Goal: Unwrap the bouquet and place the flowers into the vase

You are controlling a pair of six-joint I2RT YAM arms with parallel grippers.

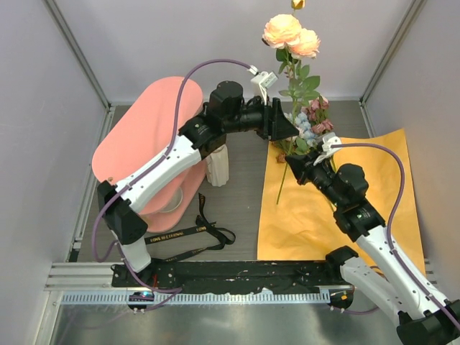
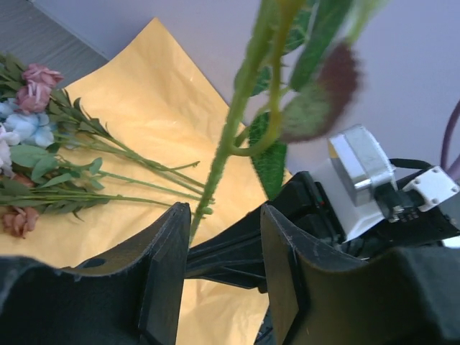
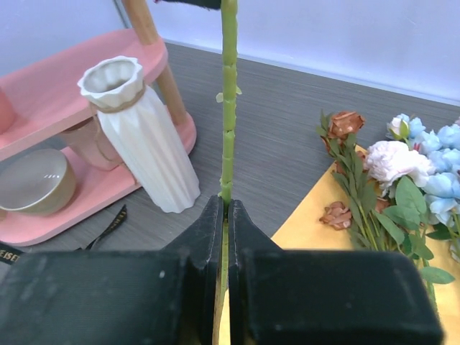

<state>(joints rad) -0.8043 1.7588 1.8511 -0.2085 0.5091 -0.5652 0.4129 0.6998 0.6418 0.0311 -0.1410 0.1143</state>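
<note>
The bouquet lies unwrapped: its orange paper (image 1: pixel 338 208) is spread flat on the table, and the black ribbon (image 1: pixel 188 234) lies loose near the left arm's base. My right gripper (image 3: pixel 224 203) (image 1: pixel 297 165) is shut on the green stem (image 3: pixel 228 100) of the peach roses (image 1: pixel 291 34) and holds it upright. My left gripper (image 2: pixel 224 211) (image 1: pixel 286 126) is open around the same stem (image 2: pixel 231 133) higher up, which runs close by its left finger (image 2: pixel 167 266). The rest of the flowers (image 3: pixel 392 169) (image 2: pixel 36 136) lie on the paper. The white ribbed vase (image 3: pixel 140 136) (image 1: pixel 218 165) stands upright left of the held stem.
A pink shelf (image 1: pixel 144 133) stands just left of the vase, with a beige bowl (image 3: pixel 32 183) on its lower level. Grey walls enclose the table on three sides. The lying flowers (image 1: pixel 314 123) sit at the paper's far left corner, just beyond both grippers.
</note>
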